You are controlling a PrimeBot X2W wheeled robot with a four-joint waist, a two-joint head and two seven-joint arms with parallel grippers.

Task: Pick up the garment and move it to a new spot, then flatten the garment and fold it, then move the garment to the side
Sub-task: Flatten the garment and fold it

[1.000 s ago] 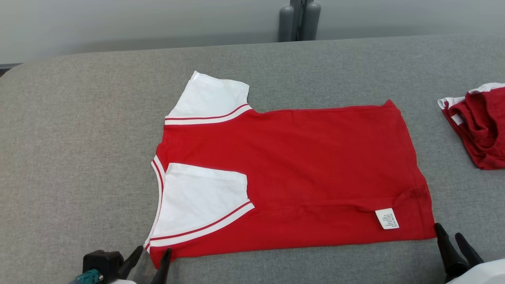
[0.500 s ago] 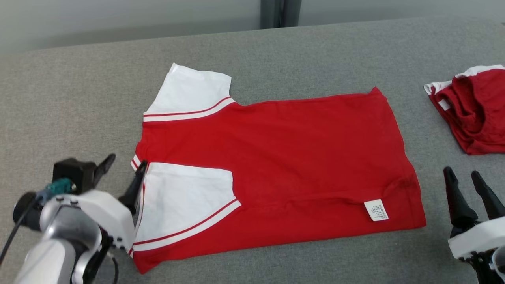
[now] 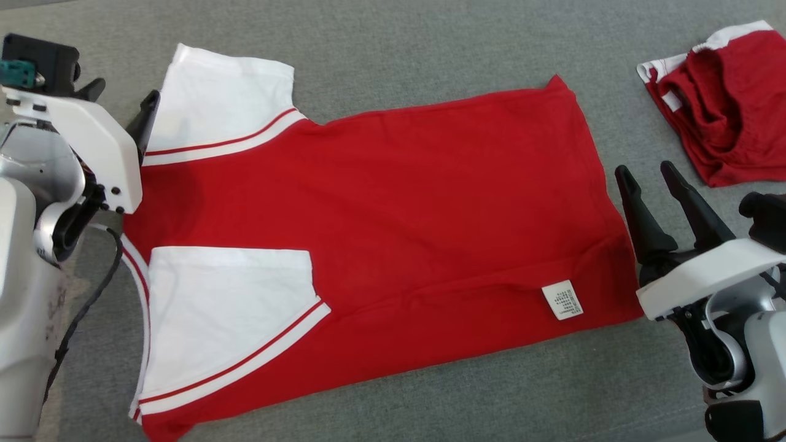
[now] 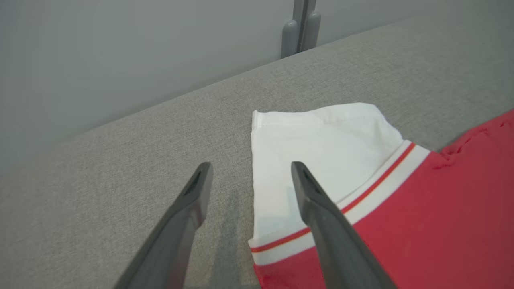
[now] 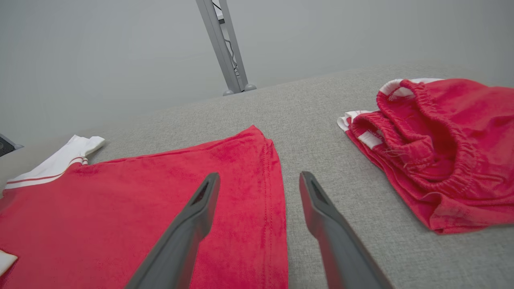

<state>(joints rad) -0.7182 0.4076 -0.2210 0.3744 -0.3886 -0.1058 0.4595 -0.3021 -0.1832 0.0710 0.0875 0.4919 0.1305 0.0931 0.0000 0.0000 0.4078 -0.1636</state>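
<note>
Leftmost, the left gripper (image 3: 123, 98) stands wide open and empty by the far white sleeve (image 3: 221, 92), its fingers straddling the sleeve's outer edge; whether they touch the cloth I cannot tell. Centre, the red garment (image 3: 399, 202) lies spread flat on the grey table (image 3: 399, 37). Rightward, the right gripper (image 3: 646, 170) is equally wide, holding nothing, its fingers astride the garment's hem. Beyond it sit crumpled red shorts (image 3: 724, 104).

- Head view: steeply down, close above the garment (image 3: 381, 202) on the bench (image 3: 393, 37).
- Left wrist view: low along its pincer (image 4: 251, 166), facing the far sleeve (image 4: 317, 140) and the wall (image 4: 100, 60).
- Right wrist view: low, sharing the garment's hem side with the head view.
</note>
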